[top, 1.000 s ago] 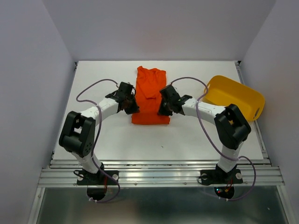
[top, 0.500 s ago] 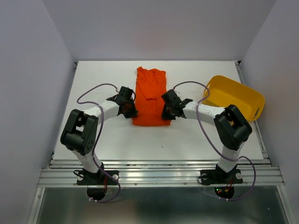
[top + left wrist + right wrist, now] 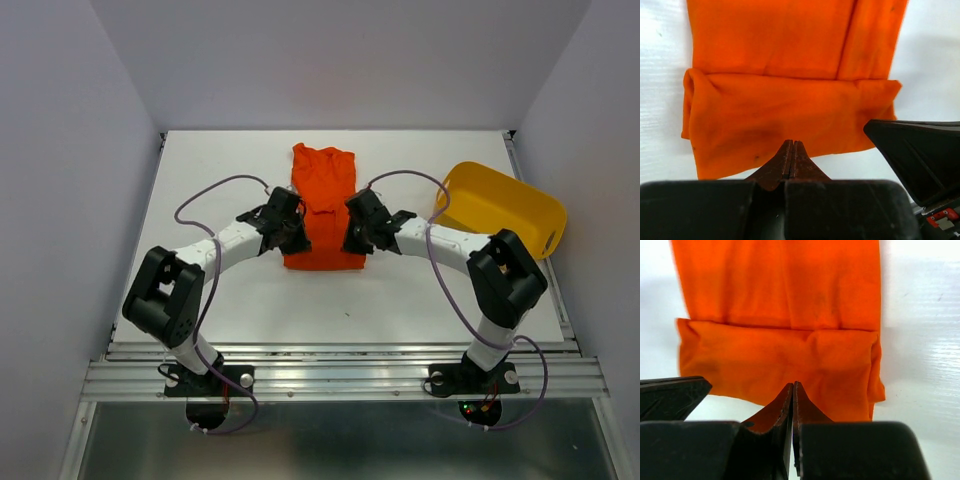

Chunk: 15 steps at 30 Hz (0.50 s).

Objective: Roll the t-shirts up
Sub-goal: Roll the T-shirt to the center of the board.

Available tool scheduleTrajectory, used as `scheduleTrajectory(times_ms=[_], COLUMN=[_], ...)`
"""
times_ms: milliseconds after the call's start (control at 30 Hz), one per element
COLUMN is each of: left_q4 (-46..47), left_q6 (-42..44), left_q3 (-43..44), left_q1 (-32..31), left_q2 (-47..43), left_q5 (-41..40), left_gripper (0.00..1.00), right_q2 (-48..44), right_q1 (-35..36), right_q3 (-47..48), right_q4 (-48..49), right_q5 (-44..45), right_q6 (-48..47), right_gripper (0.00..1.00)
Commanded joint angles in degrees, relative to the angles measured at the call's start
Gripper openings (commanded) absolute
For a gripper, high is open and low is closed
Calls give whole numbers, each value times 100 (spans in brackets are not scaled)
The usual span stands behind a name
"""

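Observation:
The orange-red t-shirt lies as a long narrow strip down the middle of the white table. Its near end is turned over into a thick band. My left gripper hangs shut over the band's near edge, left of centre. My right gripper is shut over the same edge, right of centre. No fabric shows between either pair of jaws. Each wrist view catches the other gripper at its side, the right one and the left one.
A yellow plastic tub lies tilted at the right side of the table, behind the right arm. Purple cables loop above both forearms. White walls close in the table on three sides.
The left gripper has moved right, onto the shirt's near left corner. The right gripper has shifted only slightly. The shirt lies as before.

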Motion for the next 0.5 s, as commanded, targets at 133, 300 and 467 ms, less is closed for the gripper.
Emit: scheduleTrajectory(times_ms=[133, 300, 467], left_q4=[461, 127, -163], left_q6=[-22, 136, 198], left_q3=[-675, -465, -26], left_q1=[11, 2, 2], left_q2=[480, 244, -232], left_q5=[-136, -365, -418], left_gripper=[0, 0, 0], right_q2=[424, -129, -385], right_q1=[68, 68, 68], right_q3=[-545, -519, -212], right_q4=[384, 226, 7], right_q5=[-165, 203, 512], right_q6=[199, 59, -125], right_gripper=[4, 4, 5])
